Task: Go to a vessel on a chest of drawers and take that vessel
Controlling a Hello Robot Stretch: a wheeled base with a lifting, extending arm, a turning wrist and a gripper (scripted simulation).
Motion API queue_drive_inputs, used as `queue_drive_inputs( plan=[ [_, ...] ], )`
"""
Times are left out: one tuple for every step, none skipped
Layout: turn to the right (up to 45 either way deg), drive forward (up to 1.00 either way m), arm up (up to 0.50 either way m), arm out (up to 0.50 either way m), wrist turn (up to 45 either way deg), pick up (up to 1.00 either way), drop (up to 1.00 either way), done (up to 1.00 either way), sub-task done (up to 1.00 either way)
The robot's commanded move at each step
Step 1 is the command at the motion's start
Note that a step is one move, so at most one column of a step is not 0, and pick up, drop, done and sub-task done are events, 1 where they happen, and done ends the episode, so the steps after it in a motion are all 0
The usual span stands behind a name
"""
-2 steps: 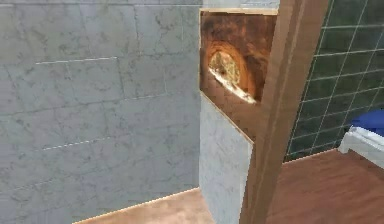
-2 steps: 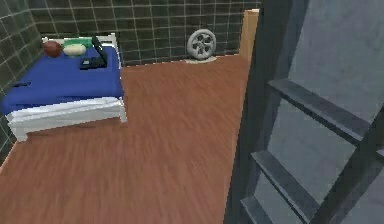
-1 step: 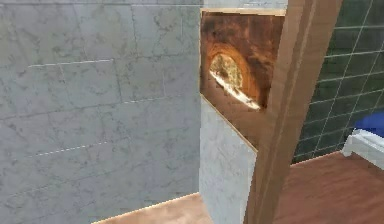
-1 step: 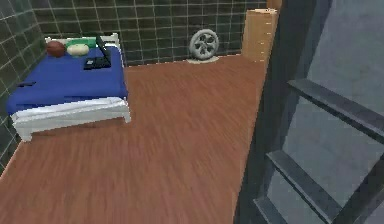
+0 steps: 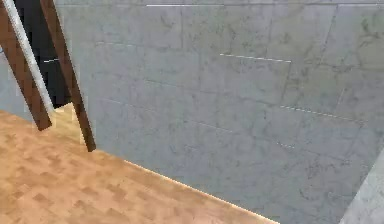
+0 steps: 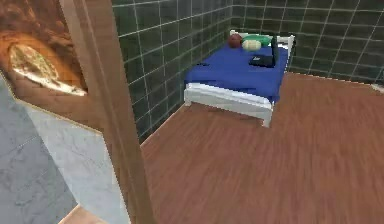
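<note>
In the forward view we face a grey marbled wall (image 5: 230,100) rising from a wooden floor (image 5: 60,180), with a brown door frame (image 5: 65,75) at the left around a dark opening. In the arm side view we see a brown wooden post (image 6: 110,110) up close and an orange-brown picture (image 6: 40,55) left of it. Past the post, a white-framed bed (image 6: 235,80) with a blue cover stands on reddish plank flooring (image 6: 270,160) against dark green tiled walls (image 6: 165,50), with cushions (image 6: 250,43) at its far end.
</note>
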Motion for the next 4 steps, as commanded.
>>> queue_drive_inputs(
  plan=[
    [-39.0,0.0,0.0,0.0,0.0,0.0,0.0,0.0,0.0],
    [0.0,0.2,0.0,0.0,0.0,0.0,0.0,0.0,0.0],
    [-24.0,0.0,0.0,0.0,0.0,0.0,0.0,0.0,0.0],
    [0.0,0.4,0.0,0.0,0.0,0.0,0.0,0.0,0.0]
  ],
)
